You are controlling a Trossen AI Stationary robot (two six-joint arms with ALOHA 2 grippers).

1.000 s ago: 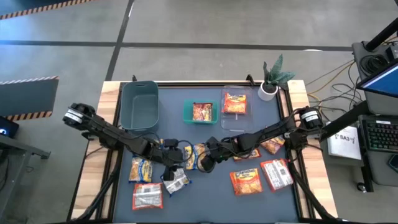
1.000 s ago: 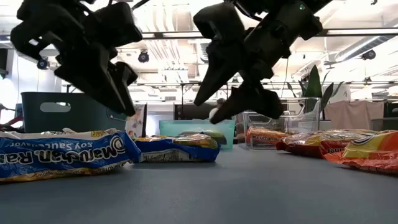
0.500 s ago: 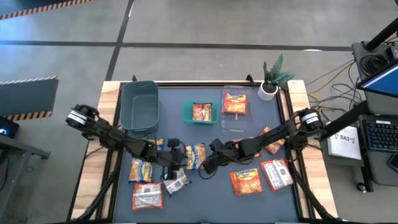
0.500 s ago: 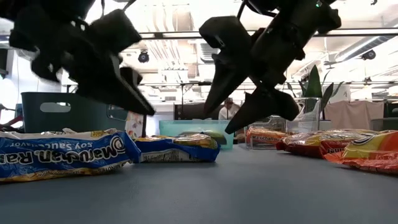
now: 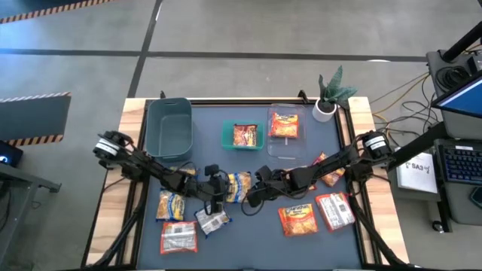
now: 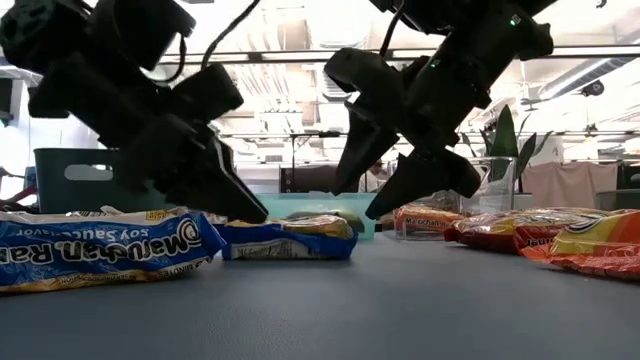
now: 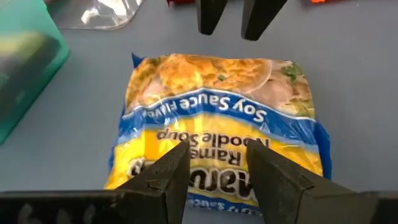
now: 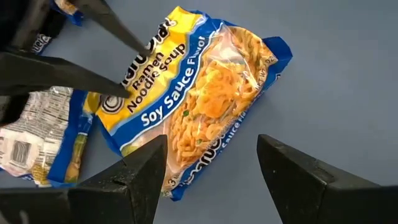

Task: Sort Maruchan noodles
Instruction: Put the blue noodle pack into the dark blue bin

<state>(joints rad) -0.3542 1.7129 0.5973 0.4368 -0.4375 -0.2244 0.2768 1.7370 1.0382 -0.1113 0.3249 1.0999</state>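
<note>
Starting on the left side of the dark blue table top (image 5: 248,233), there's a deep teal plastic bin (image 5: 170,128) near the back, and in front of it a few flat ramen packets lying loose: a yellow-and-blue one (image 5: 170,205), a red-and-grey one (image 5: 179,238) closest to the front edge, and a crinkled silver-backed one (image 5: 213,220) just beside it. The left gripper (image 5: 220,188) comes in over these, its dark fingers (image 7: 165,180) partly spread and holding nothing, hanging right over one end of the yellow-and-blue soy sauce ramen packet (image 7: 217,124), which lies flat in the middle of the table. In the low view that packet sits on the surface with both claws above it, not lifted at all. The right gripper (image 5: 260,192) is over the other end of the same packet, fingers (image 8: 298,177) spread wide apart with the packet showing between them, so it's released, not gripping. Behind the middle there's a small green plastic tray (image 5: 242,135) with an orange-red packet inside, and right beside it a clear plastic bin (image 5: 286,129) with another orange-red one. Further right, more orange-red packets (image 5: 297,218) and a red-and-white packet (image 5: 335,211) lie on the table, and a small potted plant (image 5: 330,94) stands in the back right corner.
</note>
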